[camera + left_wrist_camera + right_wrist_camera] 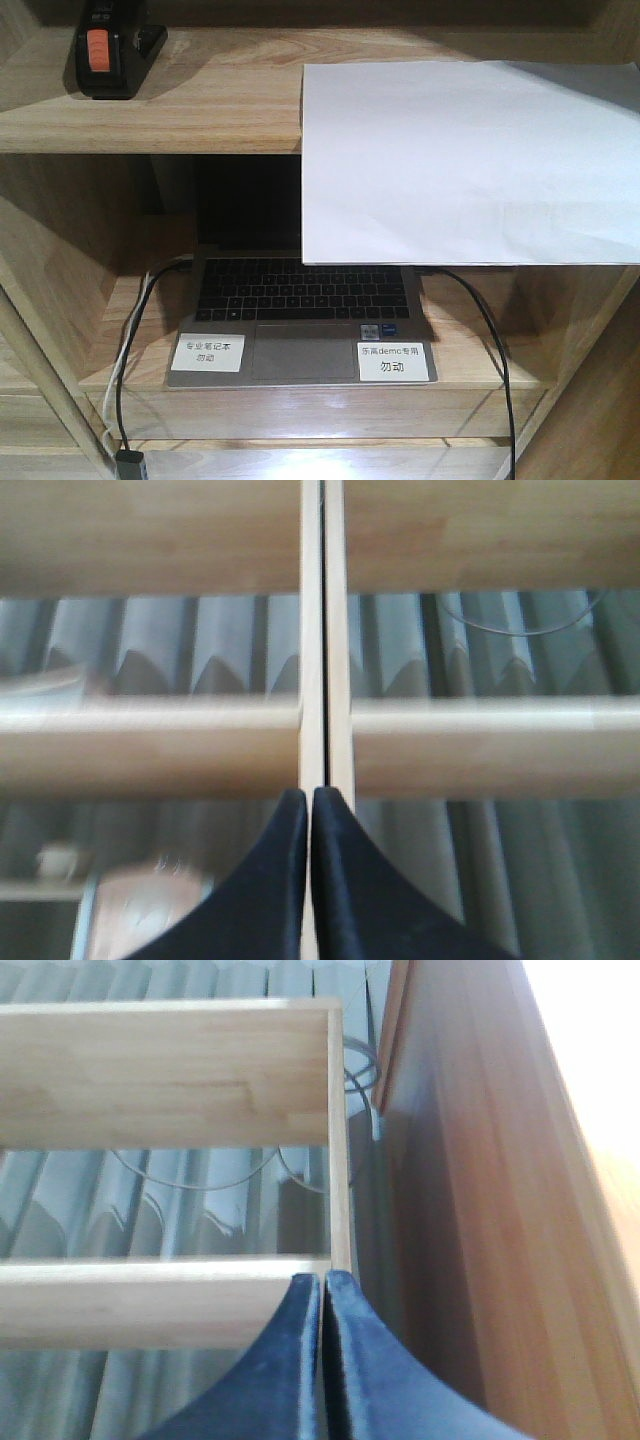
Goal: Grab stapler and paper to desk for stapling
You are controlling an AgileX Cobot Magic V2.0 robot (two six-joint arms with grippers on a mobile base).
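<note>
In the front view a black stapler (112, 55) with an orange patch stands at the left end of the upper shelf board. A white sheet of paper (470, 160) lies on the same board at the right and hangs over its front edge. Neither gripper shows in the front view. My left gripper (309, 798) appears only in the left wrist view, shut with nothing between its fingers, facing shelf boards. My right gripper (325, 1280) is likewise shut and empty in the right wrist view, by a shelf's right end. The desk is out of view.
An open laptop (300, 320) with two white stickers sits on the lower shelf under the paper, with black and white cables (130, 350) trailing off it. A brown wooden panel (480, 1210) stands right of the right gripper. Grey curtain folds (200, 640) hang behind the shelves.
</note>
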